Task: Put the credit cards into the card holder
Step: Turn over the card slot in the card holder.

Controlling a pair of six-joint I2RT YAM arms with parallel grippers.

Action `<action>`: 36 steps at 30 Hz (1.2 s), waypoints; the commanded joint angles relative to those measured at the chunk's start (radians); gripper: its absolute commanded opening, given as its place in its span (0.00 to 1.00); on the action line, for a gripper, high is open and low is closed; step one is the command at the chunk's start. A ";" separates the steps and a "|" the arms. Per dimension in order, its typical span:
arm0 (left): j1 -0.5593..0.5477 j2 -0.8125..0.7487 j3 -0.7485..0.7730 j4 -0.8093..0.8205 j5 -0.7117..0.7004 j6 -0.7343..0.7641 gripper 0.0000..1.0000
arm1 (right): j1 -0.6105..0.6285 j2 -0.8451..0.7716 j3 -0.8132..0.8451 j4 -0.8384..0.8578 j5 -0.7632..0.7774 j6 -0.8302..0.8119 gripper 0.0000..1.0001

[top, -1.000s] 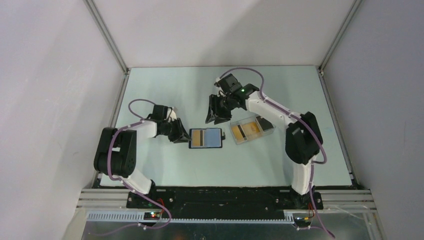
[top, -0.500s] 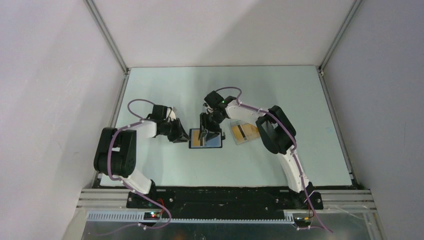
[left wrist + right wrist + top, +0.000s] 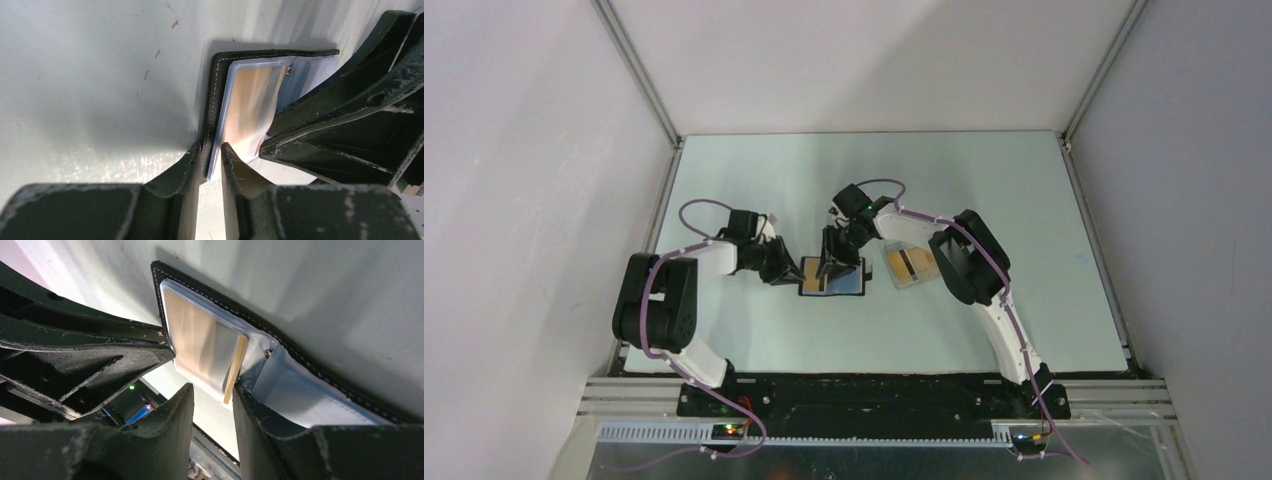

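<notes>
The card holder (image 3: 849, 283) (image 3: 220, 75) (image 3: 300, 365) lies open on the table, blue lining up. My left gripper (image 3: 786, 270) (image 3: 211, 150) is shut on its left edge. An orange credit card (image 3: 816, 277) (image 3: 247, 100) (image 3: 200, 345) rests on the holder's left half. My right gripper (image 3: 834, 264) (image 3: 212, 390) stands open over it, and the card's raised edge (image 3: 235, 370) leans against one finger, with a gap to the other. More orange credit cards (image 3: 902, 262) with a black stripe lie in the tray.
A pale translucent tray (image 3: 914, 280) sits just right of the holder, partly under the right arm. The right gripper's dark fingers (image 3: 350, 115) fill the right of the left wrist view. White walls enclose the table on three sides.
The right gripper has come down and left from above the table onto the open holder, its jaws narrowing. The left gripper has stayed on the holder's edge.
</notes>
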 commanded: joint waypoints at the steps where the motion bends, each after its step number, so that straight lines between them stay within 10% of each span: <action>1: 0.008 0.005 -0.007 0.050 0.049 -0.015 0.24 | -0.002 0.015 -0.058 0.200 -0.077 0.097 0.37; 24: 0.007 -0.020 -0.030 0.088 0.139 -0.017 0.24 | -0.030 -0.059 -0.248 0.663 -0.171 0.331 0.04; 36: 0.009 -0.069 -0.047 0.087 0.103 -0.021 0.00 | -0.041 -0.142 -0.320 0.675 -0.125 0.302 0.21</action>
